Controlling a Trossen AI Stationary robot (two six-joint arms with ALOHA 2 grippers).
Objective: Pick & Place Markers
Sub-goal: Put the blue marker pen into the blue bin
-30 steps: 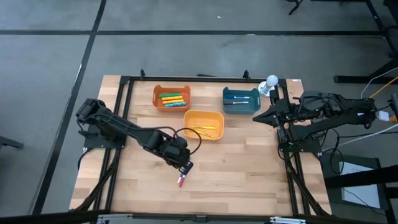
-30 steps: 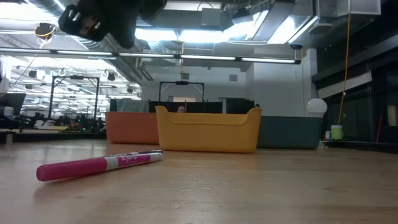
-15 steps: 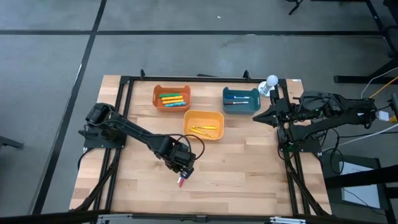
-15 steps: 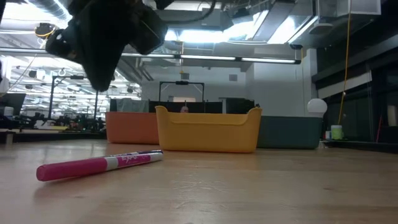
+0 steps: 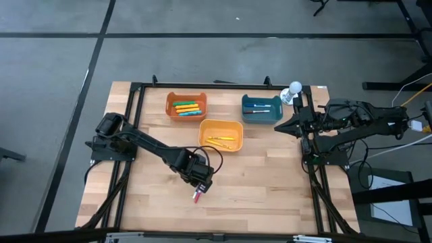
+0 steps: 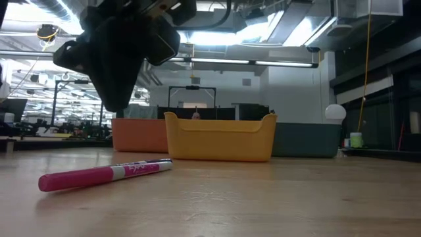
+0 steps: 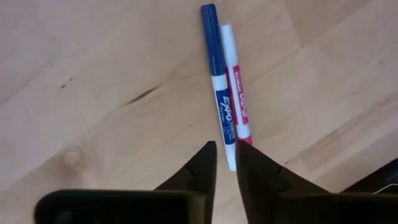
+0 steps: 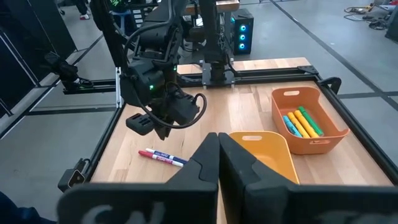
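I have the left end effector down over the near-middle of the wooden table, nose pointing at two markers lying side by side and touching on the bare wood. In the left wrist view its two dark fingers stand slightly parted with a narrow gap between them, and they grip nothing; the tips sit just short of the near ends of the blue marker and the pink marker. From above I only make out the pink marker's end and the blue marker's white end poking out beside the end effector. In the low view the pink marker lies flat on the table, and the left end effector hangs above it, not touching. Right end effector is parked at the right edge of the table, just near of the teal bin, fingers clenched together and empty. Far side of the table: orange bin with yellow, green and orange markers inside, teal bin to its right with a couple of markers I can't tell the colours of, yellow bin nearer and between them holding two yellow markers.
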